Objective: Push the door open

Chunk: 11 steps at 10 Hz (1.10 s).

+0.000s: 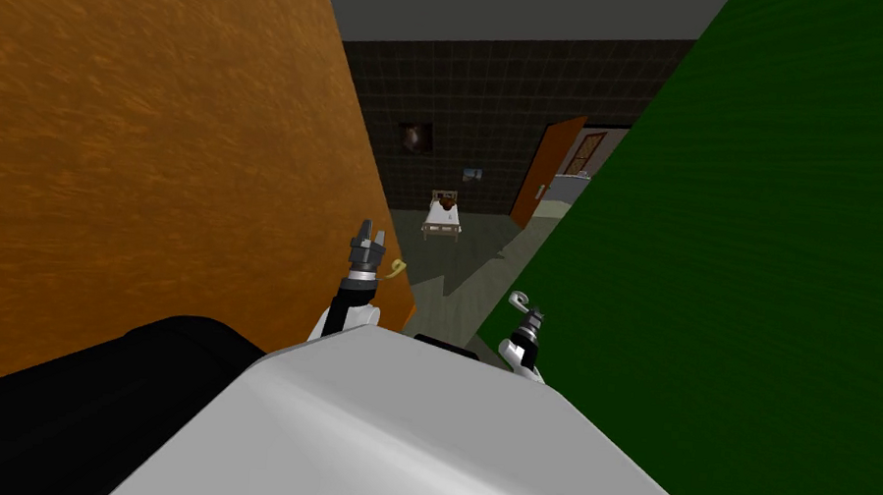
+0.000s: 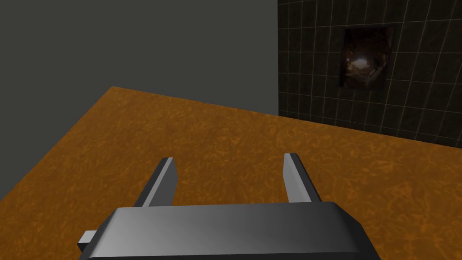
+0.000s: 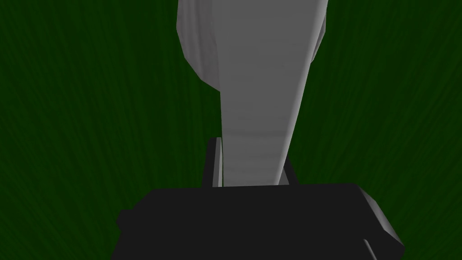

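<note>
Your right gripper [image 3: 252,155] is clamped on the pale grey lever handle [image 3: 257,90] of the green door [image 1: 771,285], its fingers pressing the lever's sides with the green face right behind. That door takes up the right of the head view. A gap shows between its edge and the orange door [image 1: 141,157] on your left, and through it you can see a grey floor and a bed [image 1: 442,216] by a dark tiled wall. Your left gripper [image 2: 229,159] holds nothing. Its fingers are spread wide and it hovers close over the orange door near a small yellowish handle [image 1: 395,269]; I cannot tell whether it touches that face. I judge the grasp is made and the push itself is the step in hand, with the green door looking partly swung. Next, drive the right hand forward along the door's arc, let the wrist turn with the handle so the fingers don't slip off, and bring the base along behind
</note>
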### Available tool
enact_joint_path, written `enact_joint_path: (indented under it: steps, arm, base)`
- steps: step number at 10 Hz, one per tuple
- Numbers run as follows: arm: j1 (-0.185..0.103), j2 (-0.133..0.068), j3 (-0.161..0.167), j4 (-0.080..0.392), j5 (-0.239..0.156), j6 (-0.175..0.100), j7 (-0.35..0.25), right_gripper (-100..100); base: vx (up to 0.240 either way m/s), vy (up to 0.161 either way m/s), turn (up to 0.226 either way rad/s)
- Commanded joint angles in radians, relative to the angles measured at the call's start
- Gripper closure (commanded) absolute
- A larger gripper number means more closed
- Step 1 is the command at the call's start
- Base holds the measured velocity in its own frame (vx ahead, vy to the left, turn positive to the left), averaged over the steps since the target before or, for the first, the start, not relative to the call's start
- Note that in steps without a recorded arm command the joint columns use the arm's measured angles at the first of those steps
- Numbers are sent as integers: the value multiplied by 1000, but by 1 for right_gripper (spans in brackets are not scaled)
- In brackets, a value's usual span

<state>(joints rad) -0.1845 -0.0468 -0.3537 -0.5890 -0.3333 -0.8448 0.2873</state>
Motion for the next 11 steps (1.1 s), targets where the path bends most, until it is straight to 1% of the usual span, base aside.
enact_joint_path:
  steps: [1,3,4,6,7,11]
  arm:
    - [-13,-26,-30,1,-17,-16,12,100]
    - [-13,-26,-30,1,-17,-16,12,100]
    - [-14,-23,-51,0,-32,-21,26,100]
    - [-14,-21,-56,-1,-36,-22,30,100]
    - [-15,-13,-76,-2,-50,-27,44,100]
    - [-16,11,-112,-4,-76,-35,68,100]
  base:
    - [191,-21,-80]
    - [116,-17,-16]
    - [146,-19,-105]
    - [172,4,-52]
    - [175,-26,-76]
    - [205,7,-79]
